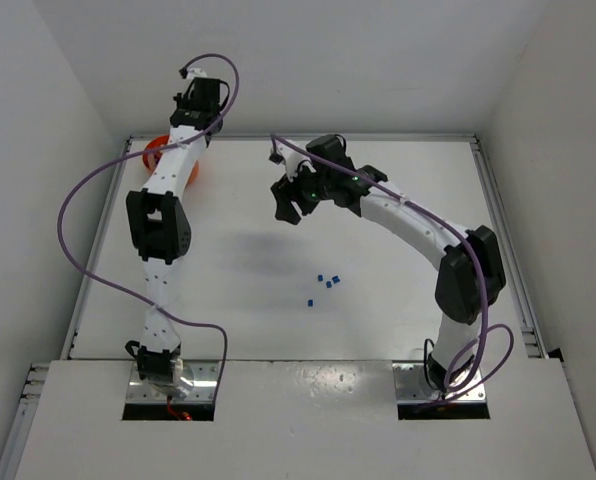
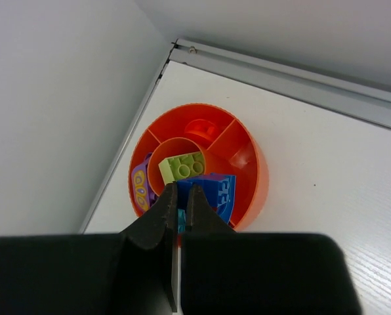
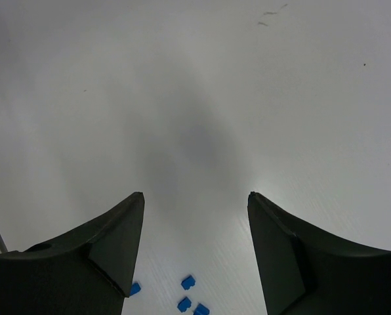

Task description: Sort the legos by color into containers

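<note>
Lego brick (image 2: 184, 167): lime, studded, long axis crosswise, in centre well of round glossy orange bowl (image 2: 260, 187). Blue bits (image 3: 188, 283) on table (image 3: 182, 98). Left gripper (image 2: 182, 197) clenched; right gripper (image 3: 195, 200) spread, empty.

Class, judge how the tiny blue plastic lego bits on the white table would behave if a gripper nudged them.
The tiny blue plastic lego bits look hard, so probably stiff. Far smaller than the open right gripper, they are likely light and easily scattered. Their blocky outlines suggest sliding, not rolling.
</note>
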`<control>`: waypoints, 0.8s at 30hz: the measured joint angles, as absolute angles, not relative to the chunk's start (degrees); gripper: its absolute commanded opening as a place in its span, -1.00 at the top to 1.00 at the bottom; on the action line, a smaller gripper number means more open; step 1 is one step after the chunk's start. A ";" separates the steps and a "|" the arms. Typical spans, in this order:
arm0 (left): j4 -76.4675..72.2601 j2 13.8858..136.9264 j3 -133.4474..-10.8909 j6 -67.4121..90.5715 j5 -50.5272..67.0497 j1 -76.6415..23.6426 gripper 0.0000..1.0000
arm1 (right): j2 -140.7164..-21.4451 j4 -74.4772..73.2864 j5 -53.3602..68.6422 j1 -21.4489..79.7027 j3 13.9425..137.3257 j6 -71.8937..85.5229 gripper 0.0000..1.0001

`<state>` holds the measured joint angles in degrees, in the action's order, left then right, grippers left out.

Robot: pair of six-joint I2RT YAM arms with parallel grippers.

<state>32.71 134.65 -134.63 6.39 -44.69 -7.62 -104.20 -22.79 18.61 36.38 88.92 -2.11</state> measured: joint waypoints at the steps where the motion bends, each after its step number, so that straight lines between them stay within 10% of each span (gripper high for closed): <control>1: 32.36 134.96 -134.63 6.35 -44.71 -7.53 0.95 | -104.33 -22.81 18.76 36.27 88.92 -1.96 -0.30; 17: 31.05 141.16 -135.26 5.98 -43.94 -6.72 0.78 | -105.82 -22.74 21.10 34.94 88.92 -1.17 -0.30; 24: 30.44 141.75 -135.28 5.50 -43.94 -6.59 0.33 | -106.96 -22.76 21.54 34.89 88.92 -0.78 -0.30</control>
